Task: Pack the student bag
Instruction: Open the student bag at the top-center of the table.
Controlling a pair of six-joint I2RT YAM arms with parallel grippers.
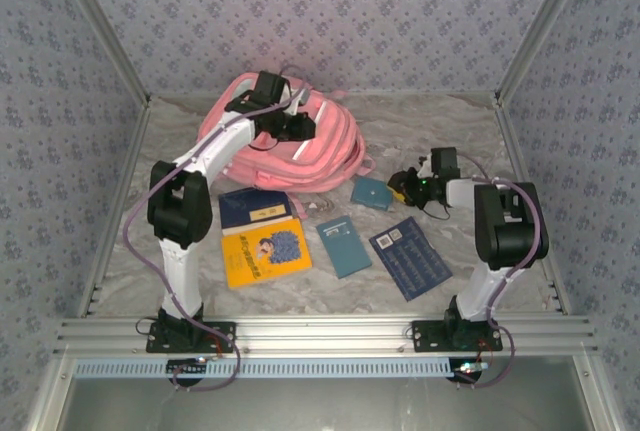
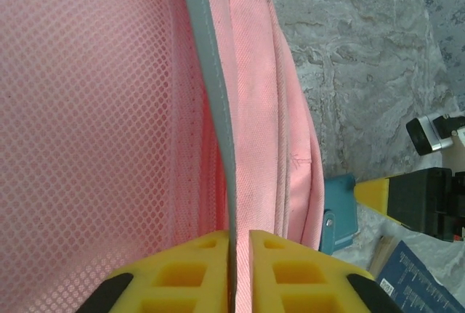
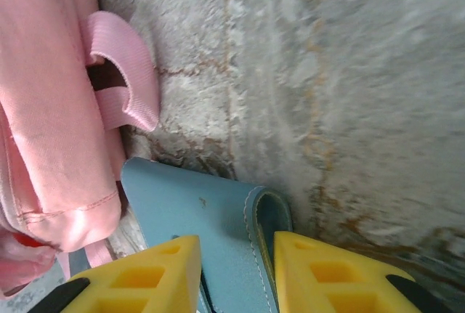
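Large pink fabric backpack (image 2: 109, 110): left gripper (image 2: 232, 244) pinches its grey stripe (image 2: 211, 73); right gripper (image 3: 236, 244) half-spread astride small teal leather pouch (image 3: 192, 208); contact unclear.

The tabletop (image 1: 430, 126) was a pale, marbled surface of grey and tan. The pink bag (image 1: 325, 156) lay at the back, left of centre — by far the largest thing on it. In front of the bag lay a yellow book (image 1: 265, 251), overlapping the near edge of a dark blue book (image 1: 250, 208). To their right a teal notebook (image 1: 344, 245) and a navy booklet (image 1: 411, 257) lay flat, apart from each other. A small teal case (image 1: 371, 192) lay just beside the bag's right edge — its corner against the pink fabric.
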